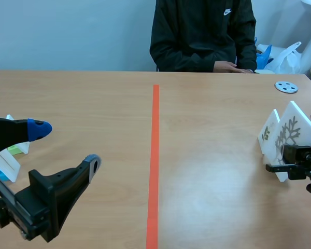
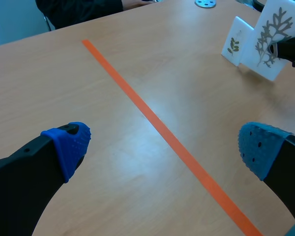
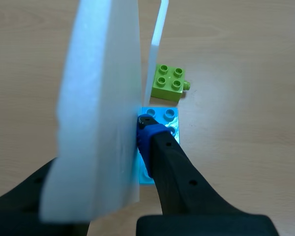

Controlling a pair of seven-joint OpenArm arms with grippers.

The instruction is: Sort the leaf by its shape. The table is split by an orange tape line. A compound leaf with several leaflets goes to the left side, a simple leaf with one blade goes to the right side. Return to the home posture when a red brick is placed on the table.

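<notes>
Scene: right gripper (image 1: 292,158) is clamped on the upright compound-leaf card (image 1: 290,132), right of the orange tape line (image 1: 155,155) and just beside a second leaf card (image 1: 268,133). Left gripper (image 1: 67,149) is wide open and empty.
Left wrist: compound-leaf card far ahead, beyond the line.
Right wrist: card pressed between the fingers, blue brick (image 3: 163,116) at its foot, green brick (image 3: 169,82) just ahead.

the light is bright and even, seemingly from overhead. the table (image 1: 93,98) carries a broad pale sheen right of the orange tape line (image 1: 155,155) in the scene view, and a similar soft glare beside the tape in the left wrist view. shadows are faint and soft-edged. in the right wrist view the white card (image 3: 98,113), close to the lens, looks blurred, while the green brick (image 3: 168,82) beyond is crisp.
</notes>
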